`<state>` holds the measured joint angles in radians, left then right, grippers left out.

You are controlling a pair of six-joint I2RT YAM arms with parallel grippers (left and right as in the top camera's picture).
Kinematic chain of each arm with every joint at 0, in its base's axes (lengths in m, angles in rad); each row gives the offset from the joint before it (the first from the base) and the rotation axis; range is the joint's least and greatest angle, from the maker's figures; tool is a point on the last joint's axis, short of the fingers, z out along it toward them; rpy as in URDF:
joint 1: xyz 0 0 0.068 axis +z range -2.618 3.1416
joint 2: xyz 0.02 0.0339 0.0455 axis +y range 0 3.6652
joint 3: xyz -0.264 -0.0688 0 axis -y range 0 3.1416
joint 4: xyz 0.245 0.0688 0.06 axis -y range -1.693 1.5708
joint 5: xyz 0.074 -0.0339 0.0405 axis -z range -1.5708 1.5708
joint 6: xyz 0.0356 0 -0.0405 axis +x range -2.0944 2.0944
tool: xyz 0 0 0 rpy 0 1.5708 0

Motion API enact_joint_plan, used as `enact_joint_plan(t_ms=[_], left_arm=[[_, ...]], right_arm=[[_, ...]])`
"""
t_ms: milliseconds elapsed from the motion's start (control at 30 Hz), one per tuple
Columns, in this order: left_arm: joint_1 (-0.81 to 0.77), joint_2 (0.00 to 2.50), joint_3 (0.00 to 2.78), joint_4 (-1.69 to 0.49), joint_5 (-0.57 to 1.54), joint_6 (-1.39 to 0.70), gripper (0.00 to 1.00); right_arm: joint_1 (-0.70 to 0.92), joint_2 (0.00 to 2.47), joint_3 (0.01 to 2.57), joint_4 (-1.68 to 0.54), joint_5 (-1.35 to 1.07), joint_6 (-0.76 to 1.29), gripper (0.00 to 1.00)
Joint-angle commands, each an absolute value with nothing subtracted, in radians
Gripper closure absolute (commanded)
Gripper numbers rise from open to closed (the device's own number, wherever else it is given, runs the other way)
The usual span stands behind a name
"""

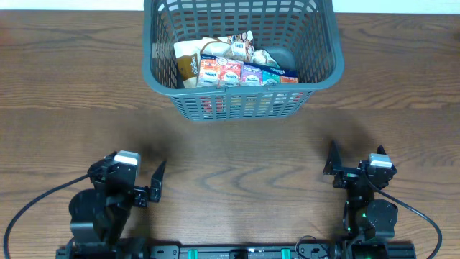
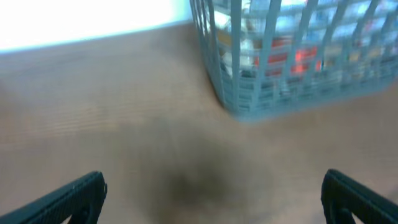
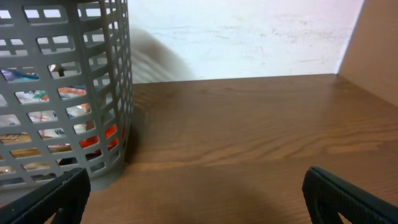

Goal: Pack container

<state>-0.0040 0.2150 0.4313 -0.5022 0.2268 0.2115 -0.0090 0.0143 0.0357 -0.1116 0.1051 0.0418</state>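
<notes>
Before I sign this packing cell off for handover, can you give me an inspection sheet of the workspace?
Surface: brown wood-grain table; no spills seen.
Job's things: grey slotted basket at the far middle of the table, with colourful packets inside.
Clutter: nothing seen outside the basket.
Grippers: left gripper and right gripper sit at the near side, short of the basket. Their fingers are wide apart and hold nothing.
Cables: black cable loops beside the left arm; second cable loops beside the right arm.
Surroundings: white wall behind the table; brown panel at the right.
</notes>
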Motion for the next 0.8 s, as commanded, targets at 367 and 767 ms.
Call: enact_joint_plan(t_ms=[367, 767], left_arm=[[-0.006, 0.158, 0.165, 0.038, 0.092, 0.169, 0.01], [-0.031, 0.101, 0.004, 0.216, 0.056, 0.161, 0.01]], right_arm=[[-0.006, 0.005, 0.027, -0.111, 0.104, 0.047, 0.01], [-0.006, 0.005, 0.027, -0.111, 0.104, 0.047, 0.01]])
